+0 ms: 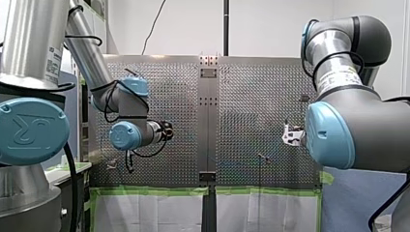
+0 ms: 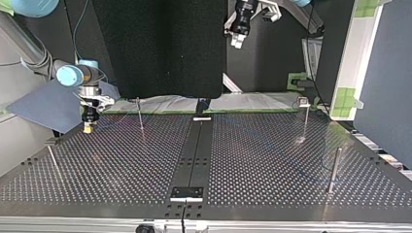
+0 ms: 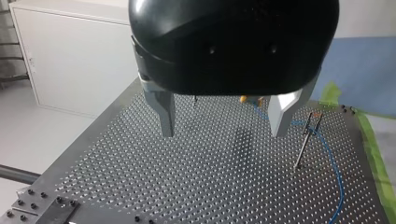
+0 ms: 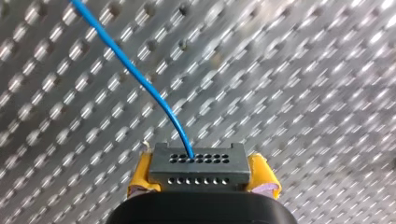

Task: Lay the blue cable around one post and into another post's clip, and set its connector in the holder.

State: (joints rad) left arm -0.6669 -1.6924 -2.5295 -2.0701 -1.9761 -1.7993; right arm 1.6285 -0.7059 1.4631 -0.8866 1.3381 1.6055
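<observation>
Top view, left side: my right claw (image 2: 88,128), yellow pads, hangs low over the perforated counter (image 2: 262,160), near its far edge. In its own wrist view it is pinching the dark connector (image 4: 198,163) by the sides. The blue cable (image 4: 140,77) leaves the connector's face and arcs off over the counter. In the left wrist view the cable passes a thin post (image 3: 303,147) at clip height, then lies along the counter. Seated in the clip or not, cannot tell. Right of middle: my left claw (image 2: 236,42), high above the counter, fingers spread.
</observation>
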